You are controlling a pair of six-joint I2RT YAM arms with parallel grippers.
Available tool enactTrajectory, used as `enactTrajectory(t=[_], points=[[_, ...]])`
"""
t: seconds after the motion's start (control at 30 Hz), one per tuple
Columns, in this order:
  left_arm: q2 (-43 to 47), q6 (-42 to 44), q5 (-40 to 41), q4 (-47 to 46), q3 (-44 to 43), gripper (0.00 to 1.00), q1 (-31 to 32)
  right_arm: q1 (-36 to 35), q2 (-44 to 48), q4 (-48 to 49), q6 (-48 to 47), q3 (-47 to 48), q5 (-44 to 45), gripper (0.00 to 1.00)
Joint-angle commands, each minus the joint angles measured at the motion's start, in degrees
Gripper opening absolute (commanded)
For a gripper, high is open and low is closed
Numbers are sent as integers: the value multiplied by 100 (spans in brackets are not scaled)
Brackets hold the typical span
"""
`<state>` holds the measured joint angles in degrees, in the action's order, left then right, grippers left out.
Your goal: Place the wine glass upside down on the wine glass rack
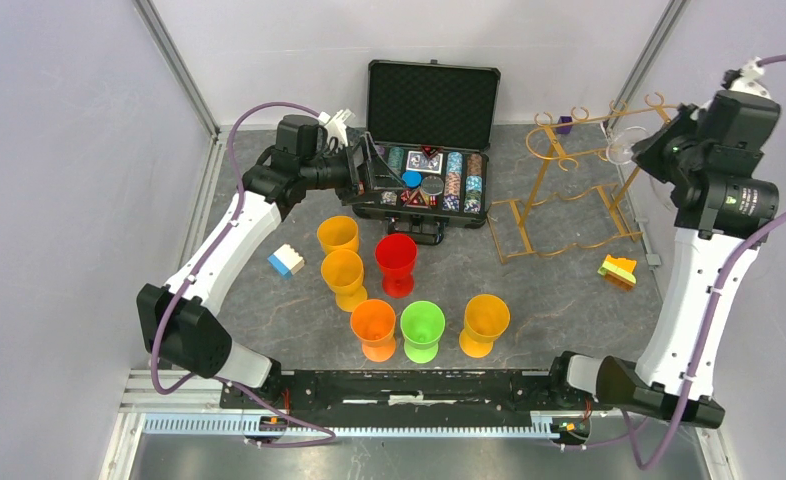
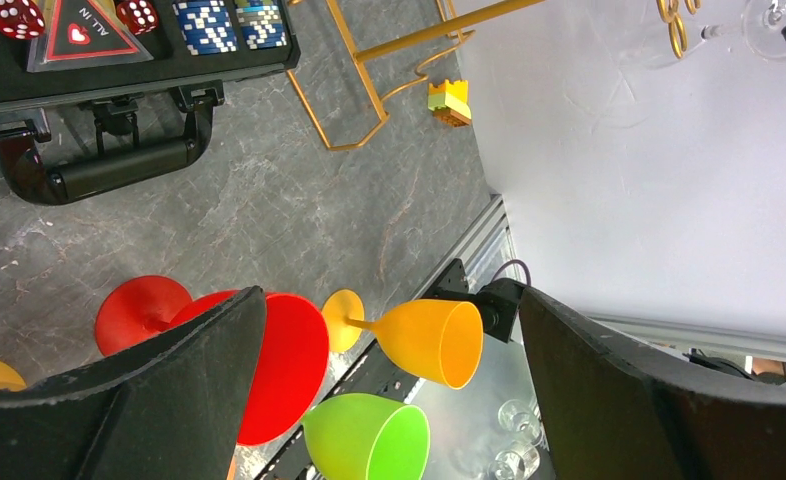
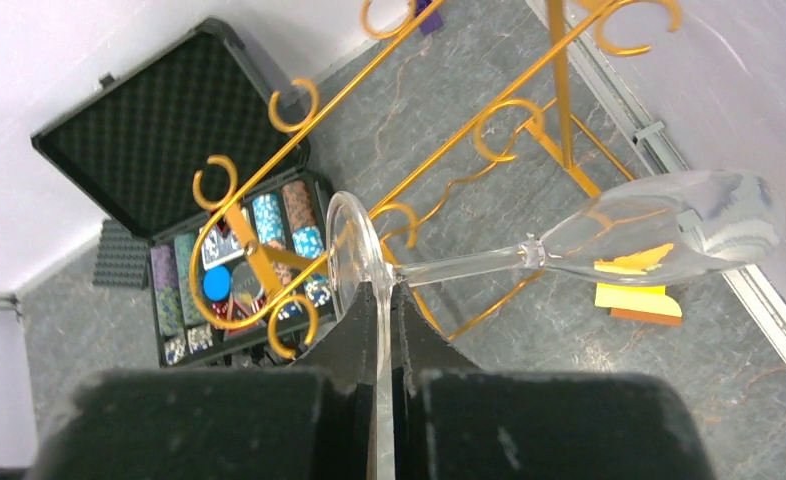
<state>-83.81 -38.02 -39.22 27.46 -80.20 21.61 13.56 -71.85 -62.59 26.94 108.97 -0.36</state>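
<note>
The clear wine glass (image 3: 659, 228) is held by its foot in my right gripper (image 3: 389, 300), which is shut on the foot's rim. The stem points right and the bowl hangs over the floor beside the rack. The gold wire wine glass rack (image 3: 439, 130) stands just left of and below the glass, its curled hooks close to the foot. In the top view the glass (image 1: 624, 148) is at the rack's (image 1: 559, 190) right top rail, with my right gripper (image 1: 659, 150) beside it. My left gripper (image 1: 374, 170) is open and empty at the poker case.
An open black poker chip case (image 1: 431, 150) lies at the back centre. Several coloured plastic goblets stand in the middle, among them a red one (image 1: 396, 262) and a green one (image 1: 422, 330). A blue-white block (image 1: 287, 260) lies left and a yellow-orange block (image 1: 618, 270) right.
</note>
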Motion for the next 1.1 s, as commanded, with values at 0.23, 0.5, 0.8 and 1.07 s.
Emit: enactTrajectory(t=[0.23,0.5,0.8,1.07], points=[[-21,252,-190,-39,-62,100,0,1834,496,1702,757,-1174,-2387,0],[-109,346,-165,89,-234,100,-5,2608,960,2794,1596,-2102,-2566,0],[-201,375,-191,128,-253,100,10,3076,1364,4365,3064,-3432,-2970,0],[-182,407,-160,125,-209,100,19,3316,1305,5839,4372,-4065,-3224,0]])
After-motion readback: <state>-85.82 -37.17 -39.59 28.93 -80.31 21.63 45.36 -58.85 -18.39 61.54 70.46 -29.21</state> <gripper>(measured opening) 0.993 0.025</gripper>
